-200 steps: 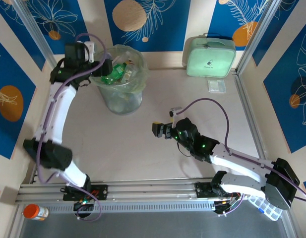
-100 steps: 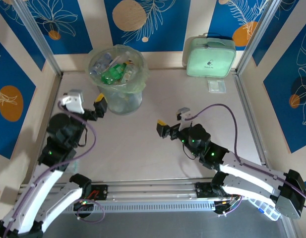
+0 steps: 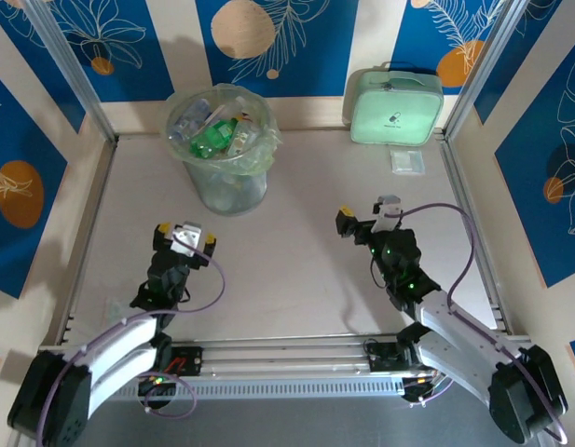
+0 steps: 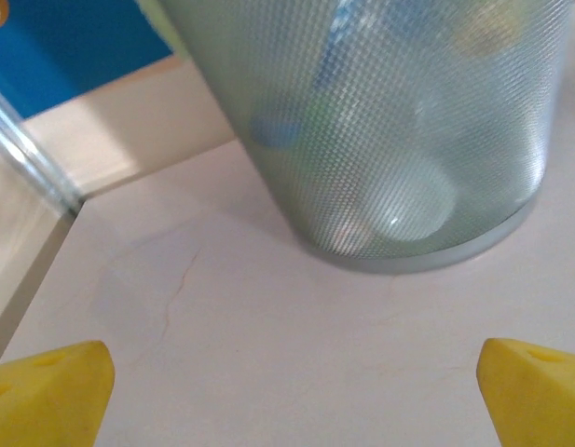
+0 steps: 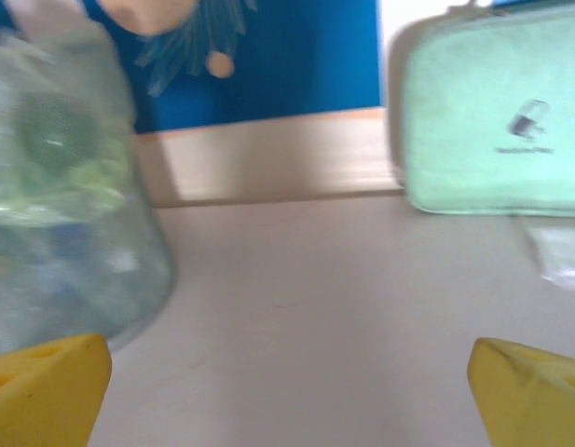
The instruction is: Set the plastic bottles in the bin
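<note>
The bin (image 3: 222, 182) stands at the back left of the table, a round translucent bucket lined with a pale green bag. Several plastic bottles (image 3: 212, 132), green and clear, lie heaped inside it. My left gripper (image 3: 186, 237) hangs low in front of the bin, open and empty. In the left wrist view the bin (image 4: 390, 112) rises just ahead of the open left gripper (image 4: 292, 396), with bottles (image 4: 406, 200) showing dimly through its wall. My right gripper (image 3: 368, 215) is open and empty at mid-table right. The right wrist view has the bin (image 5: 54, 196) at left, blurred, beyond the right gripper (image 5: 287, 396).
A mint-green zipped case (image 3: 396, 105) leans against the back wall at the right, also the case (image 5: 497, 121) ahead of the right wrist. A small clear packet (image 3: 408, 160) lies in front of it. Metal rails border the table on both sides.
The left arm has pulled back from the bin's rim and come down to mid-table left. The right gripper has swung right, opening slightly wider.
</note>
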### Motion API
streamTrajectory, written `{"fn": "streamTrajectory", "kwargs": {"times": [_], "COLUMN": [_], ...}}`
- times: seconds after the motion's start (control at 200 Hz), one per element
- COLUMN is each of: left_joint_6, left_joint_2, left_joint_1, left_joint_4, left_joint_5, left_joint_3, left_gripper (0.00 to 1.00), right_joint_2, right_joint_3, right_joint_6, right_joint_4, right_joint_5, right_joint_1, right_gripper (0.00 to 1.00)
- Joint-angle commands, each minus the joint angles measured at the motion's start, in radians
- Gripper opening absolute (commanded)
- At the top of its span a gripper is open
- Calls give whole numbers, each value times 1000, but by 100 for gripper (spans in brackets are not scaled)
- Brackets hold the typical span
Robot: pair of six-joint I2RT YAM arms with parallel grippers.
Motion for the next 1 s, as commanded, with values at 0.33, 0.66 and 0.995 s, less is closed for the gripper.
{"fn": "streamTrajectory", "kwargs": {"times": [0.33,0.66,0.995], "left_joint_6": [-120,-181,-173], "left_joint_2": [732,672,668], "left_joint_1": [197,317,312], "left_joint_4": [788,299,315], "left_joint_5": [112,379,373], "left_joint_3": [50,257,245], "left_gripper": [99,99,99], "right_joint_2": [407,674,654], "right_joint_3": [6,58,67], "right_joint_6": [-23,-90,-113], "right_joint_4": [163,401,343], "right_joint_5": [-109,-423,-358], "right_joint_1": [-354,-452,-422], "right_gripper": [99,99,99]}}
